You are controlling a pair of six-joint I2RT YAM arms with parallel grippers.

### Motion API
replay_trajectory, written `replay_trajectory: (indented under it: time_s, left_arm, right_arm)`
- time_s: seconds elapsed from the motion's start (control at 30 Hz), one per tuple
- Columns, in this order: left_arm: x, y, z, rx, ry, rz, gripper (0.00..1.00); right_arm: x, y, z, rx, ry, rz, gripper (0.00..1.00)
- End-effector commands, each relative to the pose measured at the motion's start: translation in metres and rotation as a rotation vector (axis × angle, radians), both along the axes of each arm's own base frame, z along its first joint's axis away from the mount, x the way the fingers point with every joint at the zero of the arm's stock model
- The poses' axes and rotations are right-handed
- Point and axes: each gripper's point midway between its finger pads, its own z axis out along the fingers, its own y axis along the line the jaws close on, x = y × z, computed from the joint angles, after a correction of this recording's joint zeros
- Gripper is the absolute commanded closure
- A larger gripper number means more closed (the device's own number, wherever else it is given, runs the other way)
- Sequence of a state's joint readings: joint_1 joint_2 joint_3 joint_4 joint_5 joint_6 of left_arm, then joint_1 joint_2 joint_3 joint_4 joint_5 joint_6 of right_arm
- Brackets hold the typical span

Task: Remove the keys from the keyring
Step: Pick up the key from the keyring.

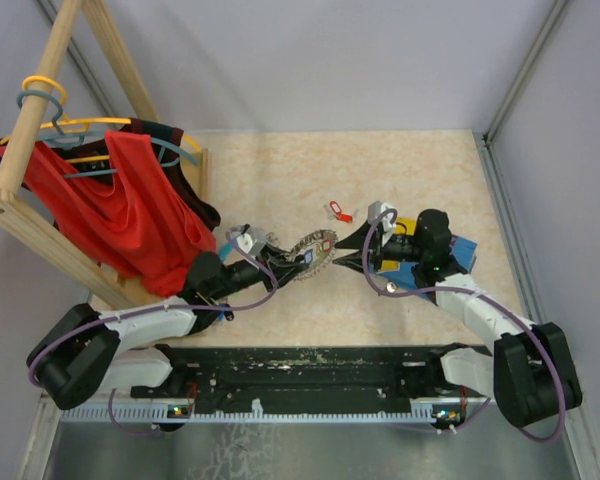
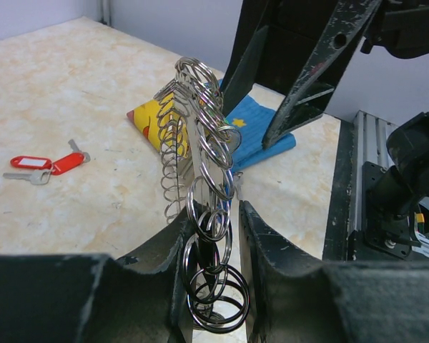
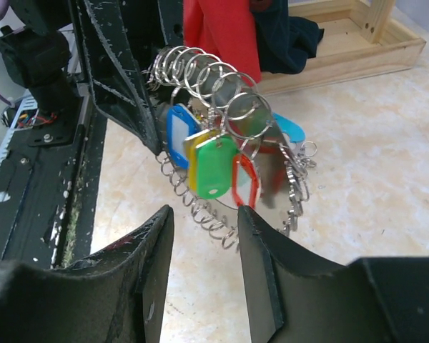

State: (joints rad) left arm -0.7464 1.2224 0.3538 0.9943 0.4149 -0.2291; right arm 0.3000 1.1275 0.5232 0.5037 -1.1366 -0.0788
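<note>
The keyring (image 2: pixel 204 179) is pinched upright in the left gripper (image 2: pixel 213 214) over the middle of the table (image 1: pixel 430 170), so that its tagged keys (image 3: pixel 213 168) face the right gripper (image 3: pixel 204 218). That gripper's fingers are spread just short of them, apparently to pick one. Two red-tagged keys (image 1: pixel 338 210) lie loose nearer the far edge, judged already removed.

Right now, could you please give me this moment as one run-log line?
left tool: shut on keyring | right tool: open, facing hanging keys | red-tagged keys: loose on table
</note>
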Motion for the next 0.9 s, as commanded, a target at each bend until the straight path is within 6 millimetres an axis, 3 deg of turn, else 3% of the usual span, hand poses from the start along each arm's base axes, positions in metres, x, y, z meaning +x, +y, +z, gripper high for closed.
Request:
replay_trajectory:
  time_s: [0.0,0.53,0.87]
  left_arm:
    - [-0.017,-0.003,0.032,-0.088,-0.117,-0.080,1.00]
    - [-0.024,-0.003,0.041,-0.127,-0.120,-0.110,1.00]
    - [-0.031,-0.005,0.047,-0.161,-0.114,-0.157,1.00]
  right_arm:
    - [0.004,0.004,0.015,0.021,-0.120,0.010,0.60]
    - [-0.025,0.011,0.028,0.097,-0.143,0.128,0.73]
    - [-0.004,0.012,0.026,0.074,-0.089,0.025,0.67]
